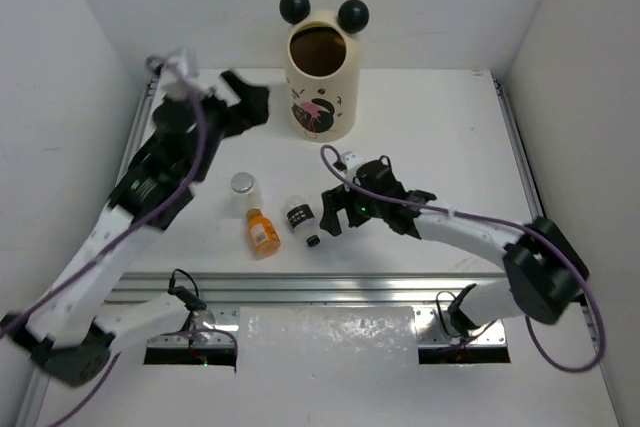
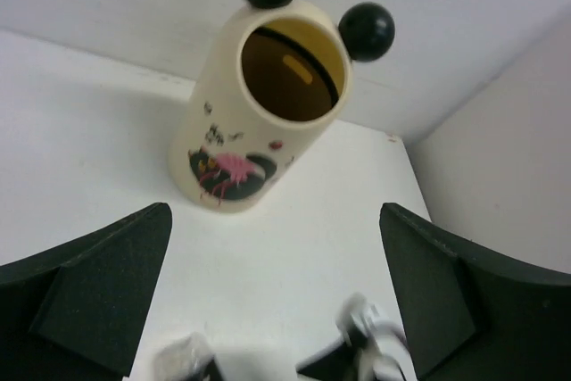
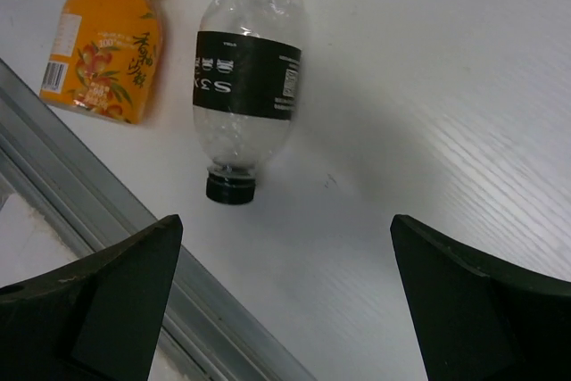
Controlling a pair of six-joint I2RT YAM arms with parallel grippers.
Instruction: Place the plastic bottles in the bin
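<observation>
Left wrist view: left gripper [image 2: 277, 265] gapes wide, empty, with the bin [image 2: 223, 122] standing ahead. Right gripper [image 3: 285, 292] is spread wide too, holding nothing; dark-label bottle [image 3: 245, 86] lies just ahead of it, orange bottle [image 3: 107, 51] further left.

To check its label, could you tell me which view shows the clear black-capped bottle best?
The right wrist view: the clear black-capped bottle lies close, label facing up. The top external view shows it small beside the orange bottle; the left wrist view misses it.
</observation>
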